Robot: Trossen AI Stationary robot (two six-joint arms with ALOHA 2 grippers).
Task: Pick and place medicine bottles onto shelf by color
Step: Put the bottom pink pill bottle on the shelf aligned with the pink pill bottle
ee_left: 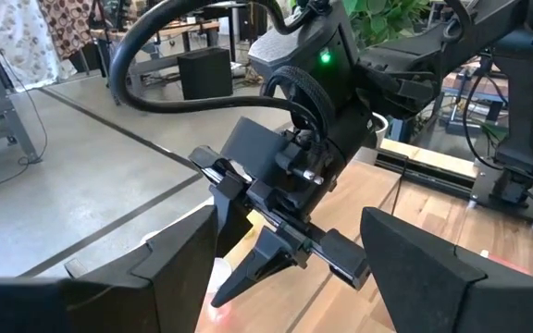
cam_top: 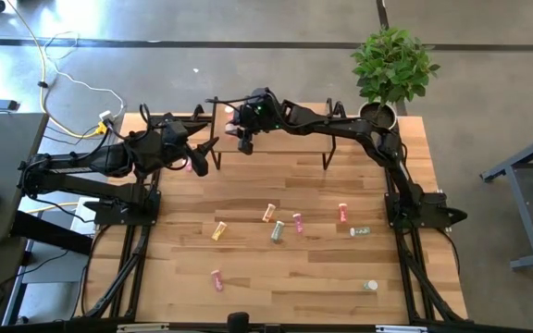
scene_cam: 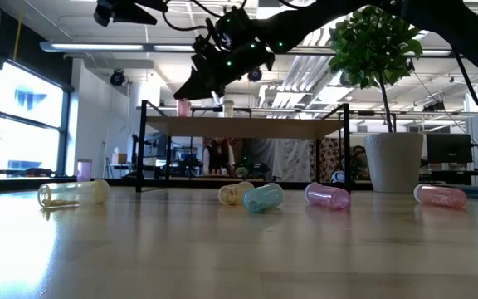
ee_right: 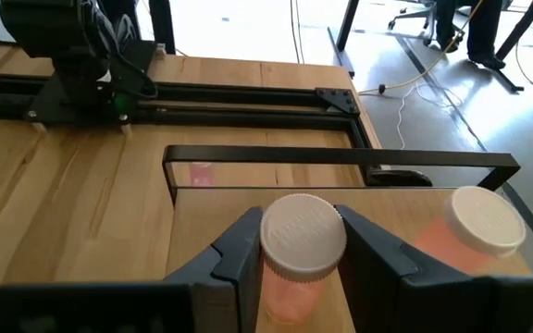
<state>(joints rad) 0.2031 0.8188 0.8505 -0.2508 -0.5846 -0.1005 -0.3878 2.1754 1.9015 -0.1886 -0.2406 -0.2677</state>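
The shelf stands at the table's far side. My right gripper hangs over the shelf's left end, shut on an upright orange-pink bottle with a white cap. A second white-capped orange bottle stands on the shelf beside it. My left gripper is open and empty, raised near the shelf's left end; its wide-apart fingers frame the right gripper. Several bottles lie on the table, among them a yellow one, a pale green one and a pink one. My right gripper pinches the bottle's body just under the white cap between its two fingers. The fingers come from above, slanting toward the table's left. The bottle is upright over the shelf top; its bottom is hidden by the fingers.
A potted plant stands at the table's far right corner. More bottles lie toward the right and the near edge. A small pink thing stands on the table left of the shelf's black leg.
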